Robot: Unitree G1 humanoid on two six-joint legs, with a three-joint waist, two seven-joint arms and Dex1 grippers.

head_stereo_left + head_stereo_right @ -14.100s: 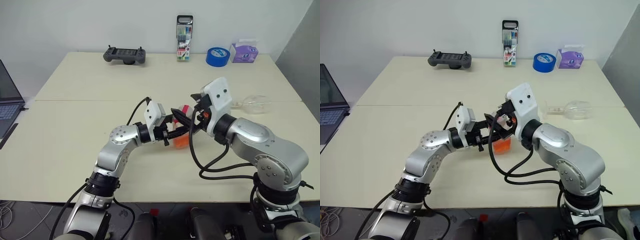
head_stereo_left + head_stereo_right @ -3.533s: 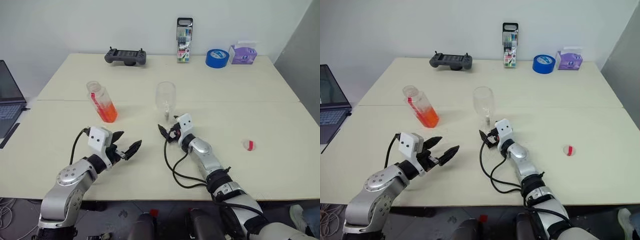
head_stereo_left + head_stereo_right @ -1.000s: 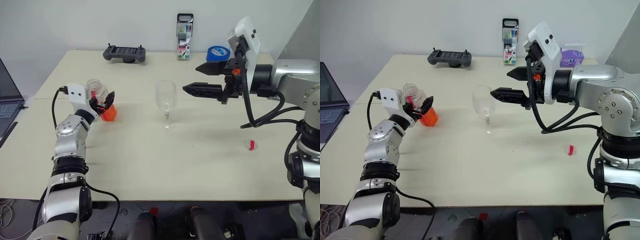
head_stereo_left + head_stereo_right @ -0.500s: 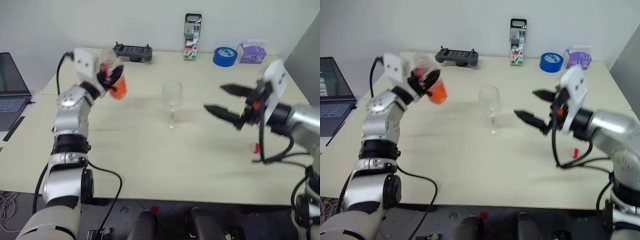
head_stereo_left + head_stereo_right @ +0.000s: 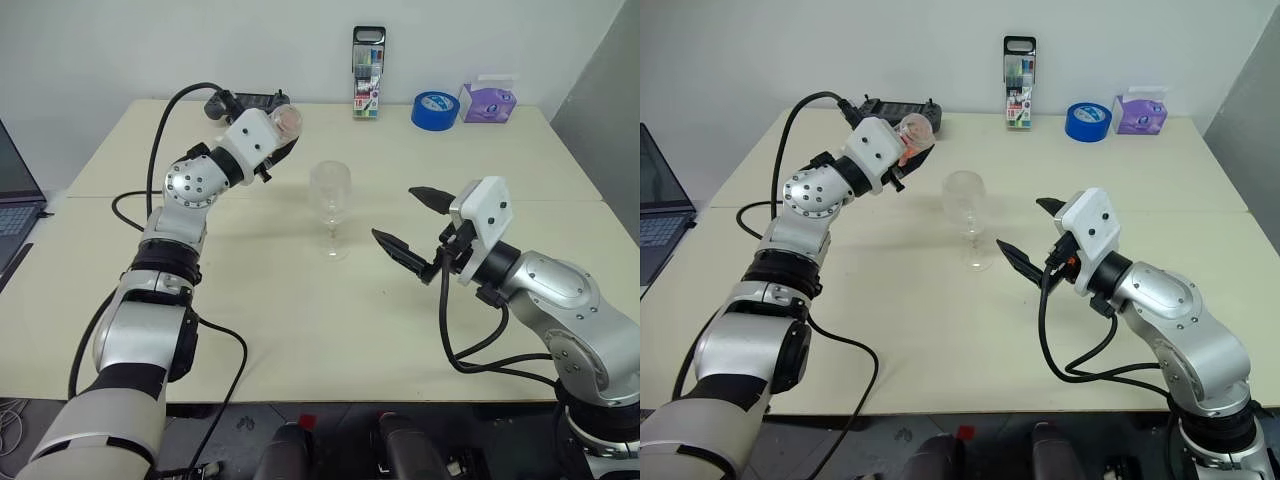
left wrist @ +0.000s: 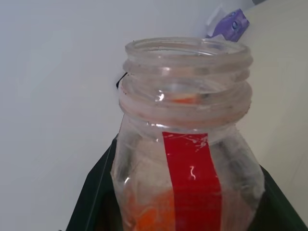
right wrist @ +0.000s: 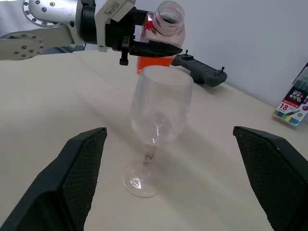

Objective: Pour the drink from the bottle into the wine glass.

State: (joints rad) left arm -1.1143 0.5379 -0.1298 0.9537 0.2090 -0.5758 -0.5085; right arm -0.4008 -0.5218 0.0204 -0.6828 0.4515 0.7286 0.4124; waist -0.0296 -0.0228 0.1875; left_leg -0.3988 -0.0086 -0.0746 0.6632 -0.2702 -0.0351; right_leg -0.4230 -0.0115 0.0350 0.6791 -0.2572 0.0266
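The right gripper (image 5: 408,222), jaws spread wide and empty, waits just beside the upright wine glass (image 5: 330,208) mid-desk. Beyond, the left gripper (image 7: 144,47) clenches the uncapped bottle (image 7: 161,35) aloft; tilting early would spill the drink (image 7: 153,61) short of the rim.

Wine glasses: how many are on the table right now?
1. The wine glass stands upright mid-table, between the left tool, which holds the bottle off the table beside it, and the open right tool. It looks empty.
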